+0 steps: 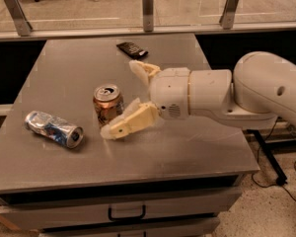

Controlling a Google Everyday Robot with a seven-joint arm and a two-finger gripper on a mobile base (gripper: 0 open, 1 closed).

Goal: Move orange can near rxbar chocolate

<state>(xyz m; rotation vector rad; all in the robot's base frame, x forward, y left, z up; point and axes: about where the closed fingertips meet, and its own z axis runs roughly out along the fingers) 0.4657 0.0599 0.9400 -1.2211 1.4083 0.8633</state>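
Note:
The orange can (106, 102) stands upright on the grey table (187, 142), left of the middle, its silver top showing. The rxbar chocolate (132, 49), a flat black bar, lies near the table's far edge, well behind the can. My gripper (122, 98) is open, reaching in from the right. Its near finger (129, 124) lies low just in front and right of the can. Its far finger (144, 70) is behind and right of the can. The can stands at the mouth of the fingers, not held.
A crushed silver-and-blue can (53, 129) lies on its side at the table's front left. A glass railing with metal posts (147, 9) runs behind the table. Drawers with a black handle (126, 213) sit below the front edge.

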